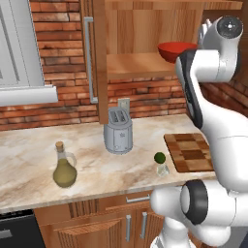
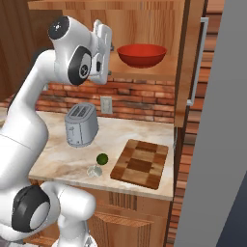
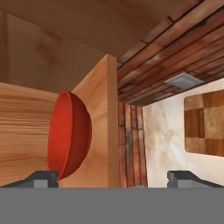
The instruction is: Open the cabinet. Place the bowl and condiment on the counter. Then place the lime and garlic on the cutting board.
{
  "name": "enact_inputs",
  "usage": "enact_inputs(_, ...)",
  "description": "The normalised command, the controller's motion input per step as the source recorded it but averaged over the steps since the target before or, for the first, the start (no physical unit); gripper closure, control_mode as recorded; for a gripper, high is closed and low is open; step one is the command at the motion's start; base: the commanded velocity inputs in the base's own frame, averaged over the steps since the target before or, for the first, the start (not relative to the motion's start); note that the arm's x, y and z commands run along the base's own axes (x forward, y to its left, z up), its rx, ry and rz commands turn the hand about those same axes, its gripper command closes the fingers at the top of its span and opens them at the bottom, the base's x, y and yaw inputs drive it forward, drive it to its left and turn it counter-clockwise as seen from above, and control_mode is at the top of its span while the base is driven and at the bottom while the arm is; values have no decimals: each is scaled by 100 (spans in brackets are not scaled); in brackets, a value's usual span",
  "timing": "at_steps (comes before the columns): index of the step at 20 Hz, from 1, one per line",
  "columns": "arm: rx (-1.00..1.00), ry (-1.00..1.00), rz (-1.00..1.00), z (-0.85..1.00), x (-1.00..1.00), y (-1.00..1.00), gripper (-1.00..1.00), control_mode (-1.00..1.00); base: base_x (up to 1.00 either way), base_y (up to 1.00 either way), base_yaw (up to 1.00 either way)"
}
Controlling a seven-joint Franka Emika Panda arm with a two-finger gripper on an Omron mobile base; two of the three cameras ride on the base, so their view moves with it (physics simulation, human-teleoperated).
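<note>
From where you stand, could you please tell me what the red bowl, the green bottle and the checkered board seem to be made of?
Glossy red round bowl: probably glazed ceramic or plastic, given its smooth sheen. Pear-shaped olive-green bottle: likely glass, translucent, with a cork-like stopper. Square checkered cutting board: wood, light and dark blocks inside a dark rim.

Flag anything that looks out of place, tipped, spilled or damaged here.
Nothing is tipped, spilled or damaged. The condiment stands upright on the counter, the lime and garlic sit beside the cutting board, and the bowl rests level on its shelf.
</note>
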Motion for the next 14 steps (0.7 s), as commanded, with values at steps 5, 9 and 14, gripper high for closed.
enact_inputs(5, -2, 5, 0, 0, 27, 0, -100, -100, 0, 0, 0)
enact_inputs(9, -2, 1, 0, 0, 19, 0, -100, -100, 0, 0, 0)
enact_inputs(14, -1, 0, 0, 0, 11, 0, -100, -100, 0, 0, 0)
